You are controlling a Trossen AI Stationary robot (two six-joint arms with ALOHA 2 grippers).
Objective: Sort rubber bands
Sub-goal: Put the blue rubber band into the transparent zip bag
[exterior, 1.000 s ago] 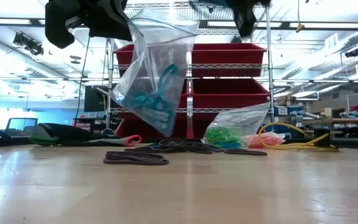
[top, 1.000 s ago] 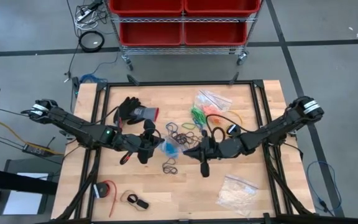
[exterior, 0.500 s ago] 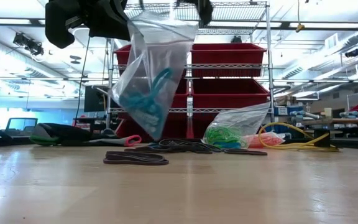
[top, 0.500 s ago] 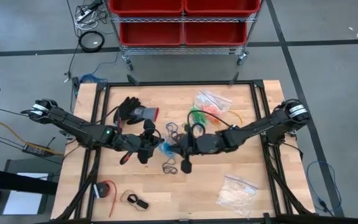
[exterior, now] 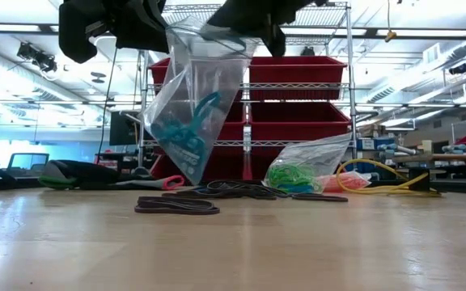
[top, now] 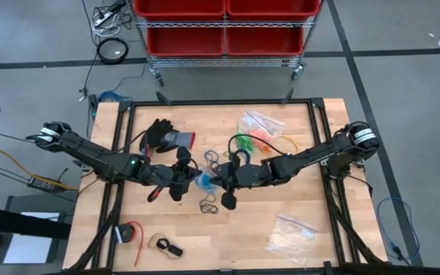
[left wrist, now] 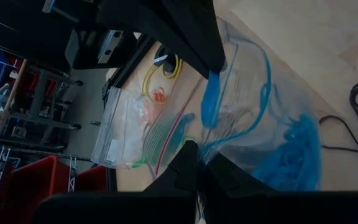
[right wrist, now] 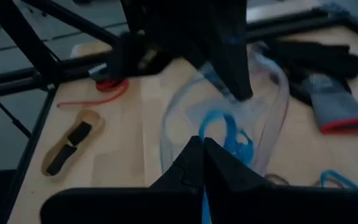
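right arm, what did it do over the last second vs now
The right gripper swung left from mid-table to the mouth of the clear bag, its fingers shut with a blue rubber band hanging into the bag. The left gripper kept the bag up, fingers shut on its edge. The bag swayed slightly. Loose black bands on the table stayed put.

We saw two dark, nearly black jointed arms. The left arm (top: 105, 162) was a chain of slim matte segments, with a white-marked band at its outer joint and one small green light glowing at about the middle of its length. The right arm (top: 312, 159) matched it, with a white-striped ring at its outer joint and a pale spot along its forearm. At each wrist, two flat, dark, tapering fingers (right wrist: 194, 162) narrowed to blunt tips.
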